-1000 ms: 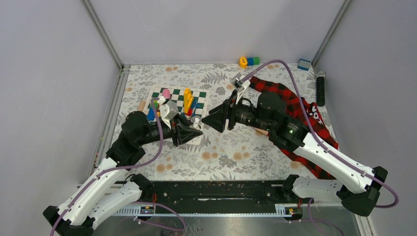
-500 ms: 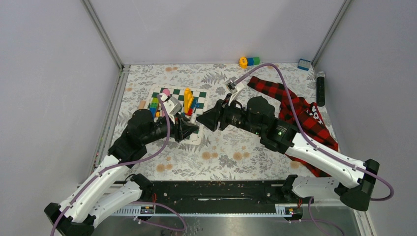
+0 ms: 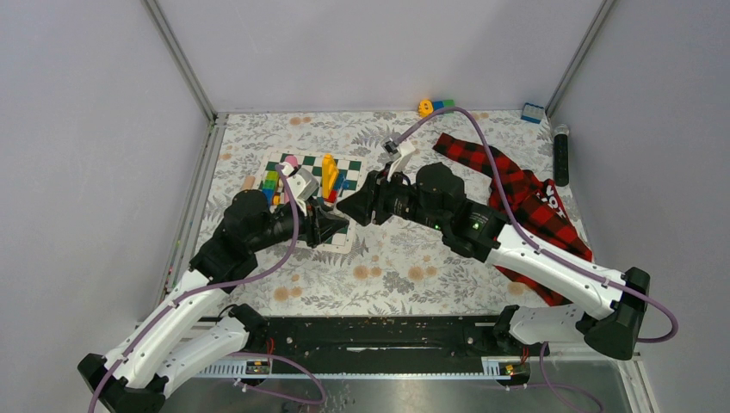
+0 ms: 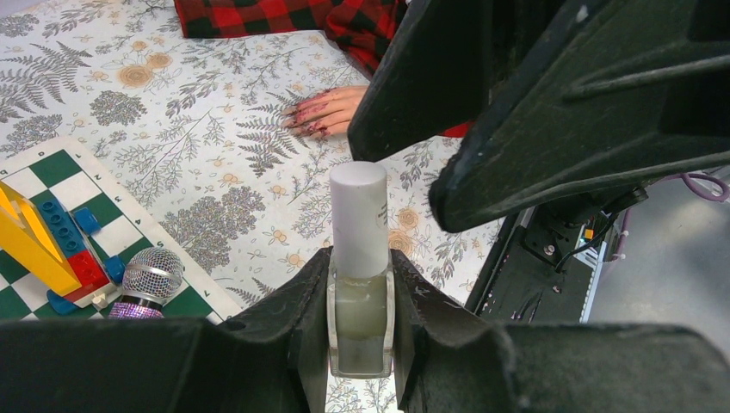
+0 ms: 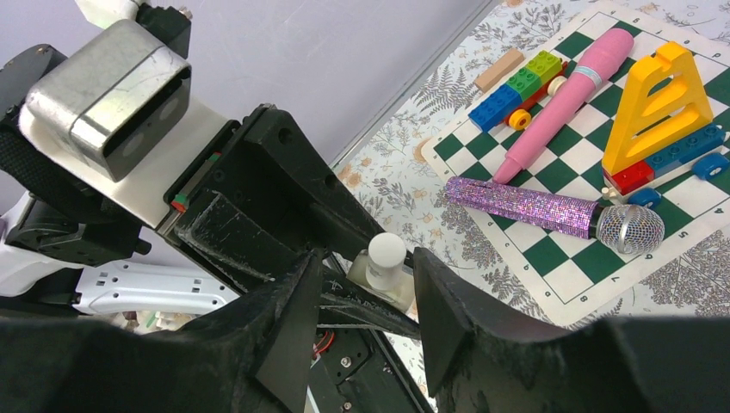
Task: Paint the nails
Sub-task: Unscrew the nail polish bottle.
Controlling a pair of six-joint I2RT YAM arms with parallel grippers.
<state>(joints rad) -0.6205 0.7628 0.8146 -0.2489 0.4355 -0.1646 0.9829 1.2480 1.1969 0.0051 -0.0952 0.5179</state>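
My left gripper (image 4: 360, 267) is shut on a small clear nail polish bottle (image 4: 360, 305) with a white cap (image 4: 359, 215), held upright above the table. My right gripper (image 5: 366, 258) is open, its jaws just short of the white cap (image 5: 386, 251). In the top view the two grippers meet, left (image 3: 338, 226) and right (image 3: 349, 206). The pale dummy hand (image 4: 331, 103) lies on the table beyond them, with reddish nails (image 4: 303, 120) and a red-and-black plaid sleeve (image 4: 284, 15). In the top view only the sleeve (image 3: 516, 185) shows.
A green-and-white checkerboard mat (image 3: 351, 166) holds a yellow block (image 5: 658, 103), a pink toy microphone (image 5: 564, 95), a purple glitter microphone (image 5: 551, 211) and coloured bricks (image 5: 516, 86). Blocks (image 3: 436, 107) and a blue brick (image 3: 532, 112) lie at the back wall. A black cylinder (image 3: 561, 155) lies at far right.
My right gripper has moved left, up to the left gripper and close to the bottle's cap. The left gripper shifted a little early on and still holds the bottle.
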